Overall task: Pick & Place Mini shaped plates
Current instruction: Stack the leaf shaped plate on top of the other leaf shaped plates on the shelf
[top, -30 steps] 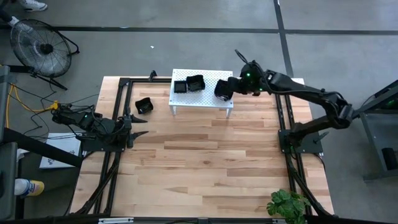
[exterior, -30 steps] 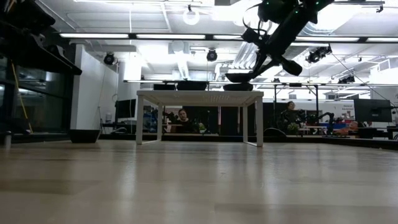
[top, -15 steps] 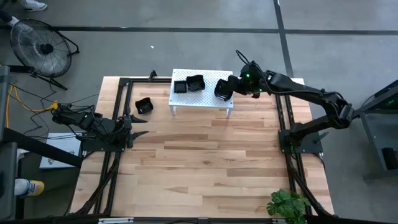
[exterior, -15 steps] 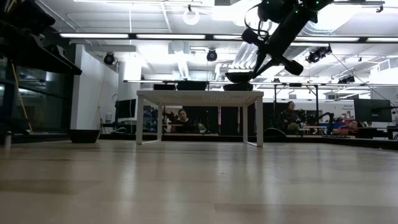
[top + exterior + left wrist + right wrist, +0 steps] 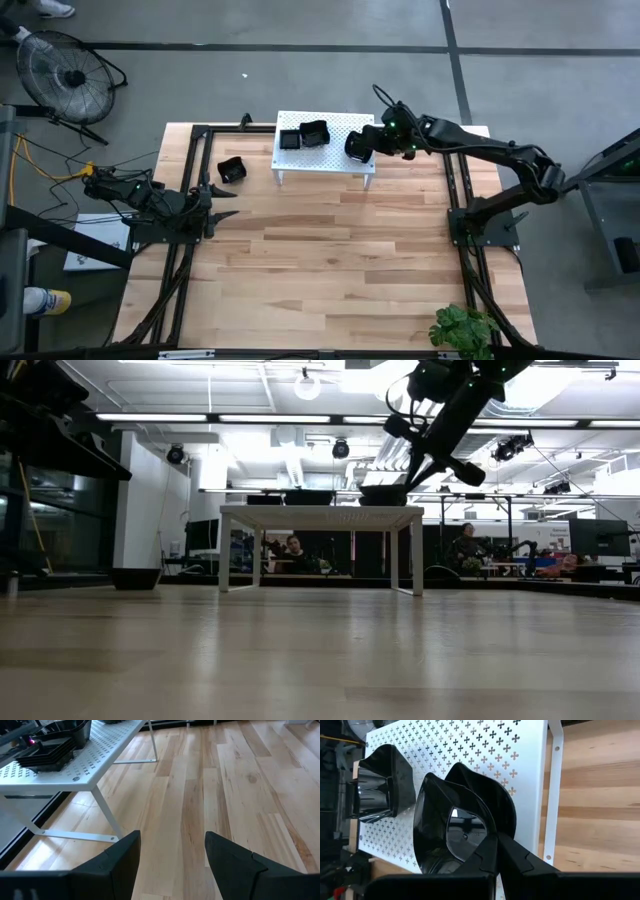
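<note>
My right gripper (image 5: 368, 143) is shut on a glossy black wavy-rimmed mini plate (image 5: 357, 146) over the right end of the white perforated stand (image 5: 335, 156). In the low view the plate (image 5: 384, 491) hangs just above the stand's top (image 5: 320, 512); whether it touches, I cannot tell. Two more black plates (image 5: 290, 140) (image 5: 315, 132) rest on the stand's left part. Another plate (image 5: 231, 170) sits on the wood left of the stand. My left gripper (image 5: 222, 202) waits open at the table's left edge. My right gripper (image 5: 495, 847) has the wavy plate's rim (image 5: 487, 832) pinched between its two fingers, on the side of the plate toward the table's right. The fingers slant down from the right. The plate is tilted, its hollow (image 5: 462, 832) showing in the wrist view.
The stand stands on thin white legs (image 5: 107, 812) at the table's far middle. Black frame rails (image 5: 455, 190) run along both sides of the table. The wood in front of the stand (image 5: 330, 260) is bare. A plant (image 5: 462, 328) sits at the near right corner.
My right gripper has come down a little toward the stand's right end and shifted slightly toward the table's left, still shut on the plate. The plate has sunk from clearly above the stand's top to just over it.
</note>
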{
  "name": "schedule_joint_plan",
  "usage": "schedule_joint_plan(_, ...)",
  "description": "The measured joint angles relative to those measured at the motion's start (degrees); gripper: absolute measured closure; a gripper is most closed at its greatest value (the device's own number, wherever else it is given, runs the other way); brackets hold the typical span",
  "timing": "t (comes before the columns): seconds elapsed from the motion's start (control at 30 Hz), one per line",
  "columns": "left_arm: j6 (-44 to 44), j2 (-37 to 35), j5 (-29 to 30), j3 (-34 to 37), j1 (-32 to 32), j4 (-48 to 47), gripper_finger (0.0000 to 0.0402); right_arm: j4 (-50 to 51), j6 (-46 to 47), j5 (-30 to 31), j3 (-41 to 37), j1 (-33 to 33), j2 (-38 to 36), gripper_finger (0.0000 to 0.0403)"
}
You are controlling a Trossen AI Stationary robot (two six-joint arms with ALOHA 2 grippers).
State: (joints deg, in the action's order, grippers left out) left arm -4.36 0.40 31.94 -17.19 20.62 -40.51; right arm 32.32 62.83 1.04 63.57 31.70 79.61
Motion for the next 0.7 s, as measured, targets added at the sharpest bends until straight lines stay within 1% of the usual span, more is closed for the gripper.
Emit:
schedule_joint_plan(0.6,0.0,0.0,0.0,0.0,0.0,0.0,0.0183,-0.8,-2.0,0.7,0.0,0.2,1.1,0.0402)
schedule_joint_plan(0.7,0.0,0.0,0.0,0.0,0.0,0.0,0.0183,-1.4,-1.9,1.2,0.0,0.2,1.6,0.0396)
